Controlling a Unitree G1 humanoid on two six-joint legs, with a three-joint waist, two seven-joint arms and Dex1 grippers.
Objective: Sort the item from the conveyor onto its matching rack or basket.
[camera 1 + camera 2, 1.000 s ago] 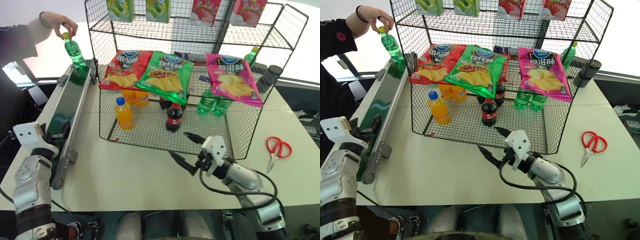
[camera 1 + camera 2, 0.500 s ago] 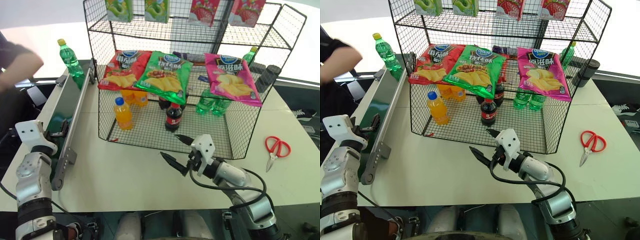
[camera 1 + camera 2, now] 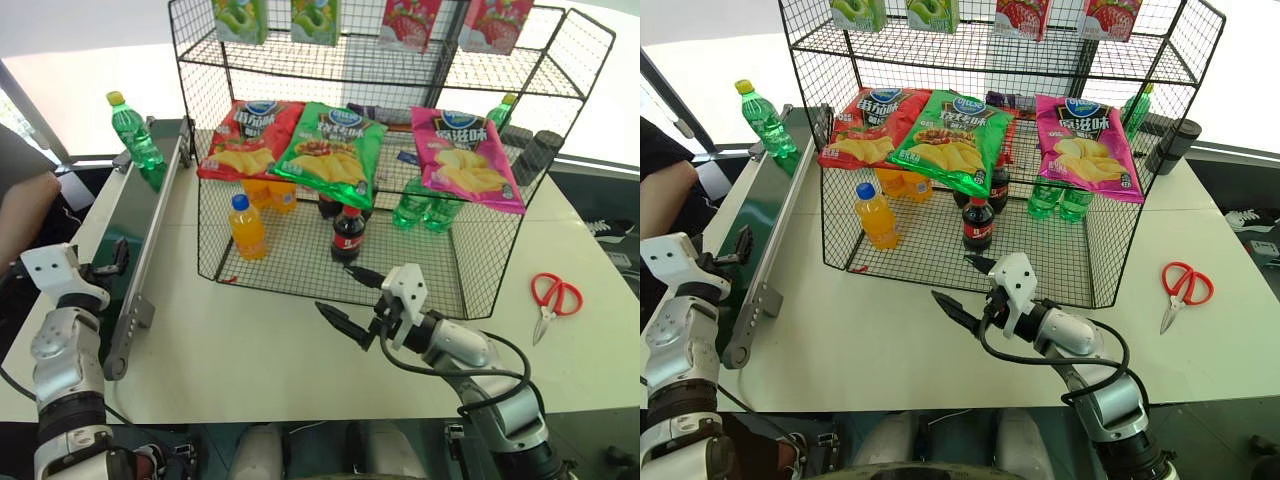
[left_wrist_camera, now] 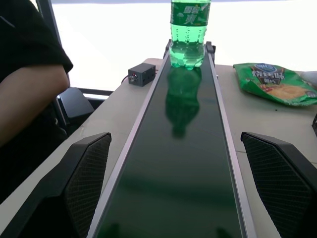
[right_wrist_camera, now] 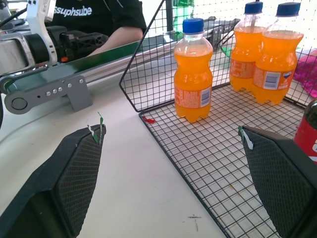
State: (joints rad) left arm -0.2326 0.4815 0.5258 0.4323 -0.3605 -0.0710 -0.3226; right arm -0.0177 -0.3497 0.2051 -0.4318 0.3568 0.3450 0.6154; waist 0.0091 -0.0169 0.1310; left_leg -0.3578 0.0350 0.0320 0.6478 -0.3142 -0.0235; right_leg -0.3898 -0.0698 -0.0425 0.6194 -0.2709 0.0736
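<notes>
Green bottle (image 3: pixel 131 130) stands on conveyor's (image 3: pixel 130 230) far end, well beyond left tool (image 3: pixel 104 262).

"Fanta" on orange bottle (image 5: pixel 269 52) label; "ssuphsube" (partly cut) on person's black shirt (image 5: pixel 94 12)

In the left wrist view, the top of the green bottle (image 4: pixel 190 30) is cut off at the picture's edge, so its cap is out of sight. The person's arm (image 4: pixel 27 94), at 9 o'clock from the belt, runs off the side too. In the right wrist view, the cola bottle (image 5: pixel 307 131) shows just a slice at the edge. On the wire rack (image 3: pixel 400 150), the chip bags (image 3: pixel 335 150) hide parts of the bottles at the back. The words on the bags are too small to read.
</notes>
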